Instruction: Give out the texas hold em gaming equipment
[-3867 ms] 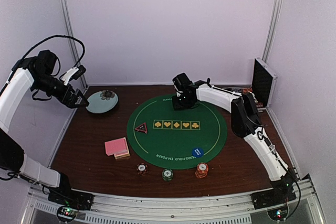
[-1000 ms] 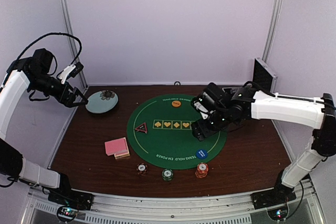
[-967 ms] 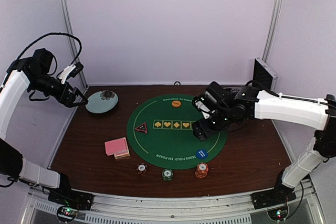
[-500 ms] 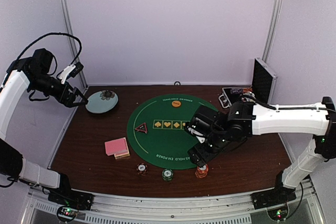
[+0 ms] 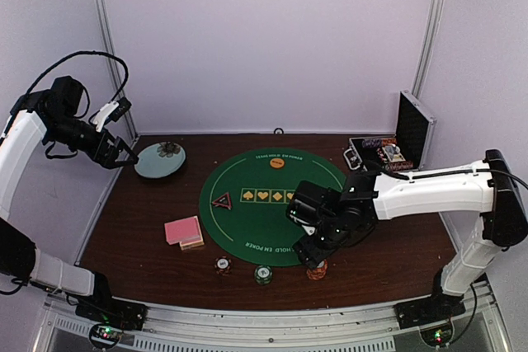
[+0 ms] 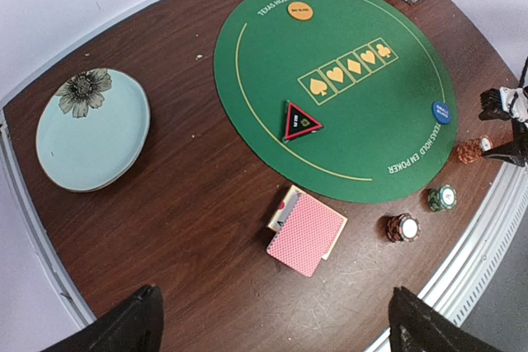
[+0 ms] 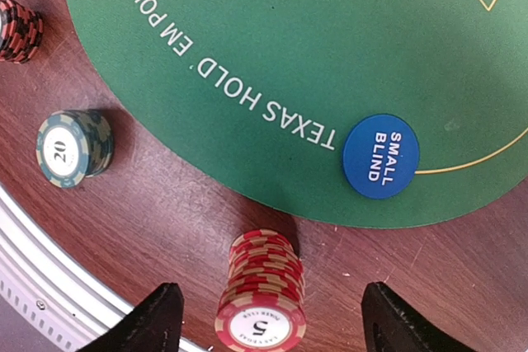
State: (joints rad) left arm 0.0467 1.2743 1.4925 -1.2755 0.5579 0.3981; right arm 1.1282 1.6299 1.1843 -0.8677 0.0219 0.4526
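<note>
On the green felt mat (image 5: 277, 204) lie an orange disc (image 5: 277, 162), a black-red triangle marker (image 5: 221, 200) and a blue "small blind" disc (image 7: 381, 156). Pink-backed cards (image 5: 183, 231) sit left of the mat. Three chip stacks stand along the near edge: dark red (image 5: 223, 265), green (image 5: 262, 274) and red-striped (image 7: 262, 302). My right gripper (image 7: 268, 319) hangs open over the red-striped stack, a finger on each side and neither touching it. My left gripper (image 5: 124, 158) is open and empty, held high at the far left, looking down on the cards (image 6: 306, 232).
A pale blue plate (image 5: 160, 160) with a flower print sits at the back left. An open aluminium case (image 5: 388, 152) with more chips stands at the back right. The metal front rail (image 7: 49, 286) runs just past the chip stacks.
My right arm has swung from the mat's back edge down to the near edge, over the red-striped chip stack. The left arm has not moved.
</note>
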